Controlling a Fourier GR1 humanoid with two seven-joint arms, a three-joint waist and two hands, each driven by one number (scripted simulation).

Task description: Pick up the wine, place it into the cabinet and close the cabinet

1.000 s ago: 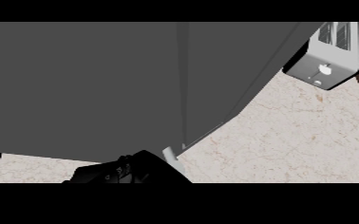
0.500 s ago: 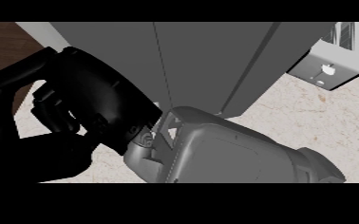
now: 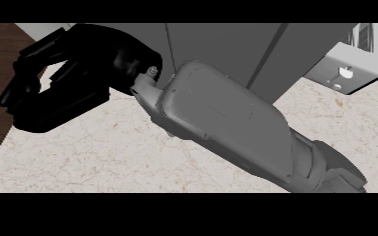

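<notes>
At the upper left, above the marbled worktop (image 3: 88,162) and before the grey cabinet (image 3: 221,45) with doors flush, right hand (image 3: 85,72) on a grey forearm (image 3: 229,125) slanting in from lower right, fingers curled round nothing discernible, wine unseen.

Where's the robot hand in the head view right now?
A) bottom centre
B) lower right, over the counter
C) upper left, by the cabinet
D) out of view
C: the black robot hand sits at upper left beside the grey cabinet, and its grey forearm runs in from lower right.
</notes>
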